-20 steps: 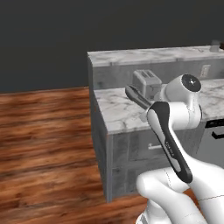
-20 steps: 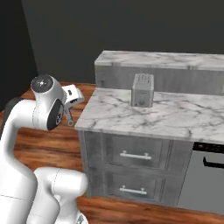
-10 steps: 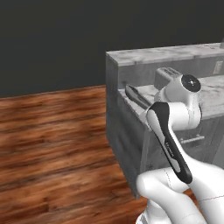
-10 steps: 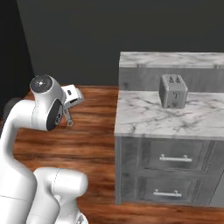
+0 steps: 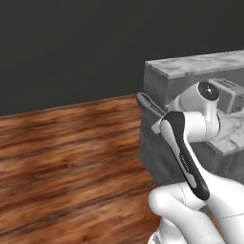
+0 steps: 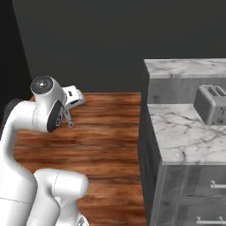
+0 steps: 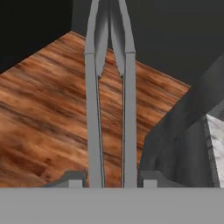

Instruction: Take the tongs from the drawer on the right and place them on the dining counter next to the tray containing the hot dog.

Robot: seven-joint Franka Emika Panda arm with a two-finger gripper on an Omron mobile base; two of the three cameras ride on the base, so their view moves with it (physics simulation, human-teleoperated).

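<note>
Slim dark grey tongs (image 7: 91, 113) run up the hand view as two long arms that meet at the top. My gripper (image 7: 111, 181) is shut on them near their lower end. From the left base the tongs (image 5: 149, 105) stick out up and left of the gripper (image 5: 158, 125), over the wood floor. The right base view has them (image 6: 69, 120) hanging below the hand (image 6: 73, 98). The dining counter (image 6: 185, 68) (image 5: 200, 64) is the tall marble slab to the right. The tray with the hot dog is out of view. Two shut grey drawer fronts (image 6: 212, 187) show; which one is the task's drawer I cannot tell.
A silver toaster (image 6: 212, 103) (image 5: 228, 93) stands on the lower marble worktop (image 6: 181, 132) in front of the tall slab. Brown wood floor (image 5: 66, 157) spreads to the left under a dark wall. The grey cabinet side (image 6: 148, 154) rises close on the right.
The whole picture has slid: the counter and toaster have moved to the right in both base views, so the cameras have moved. The arm keeps its pose with the tongs.
</note>
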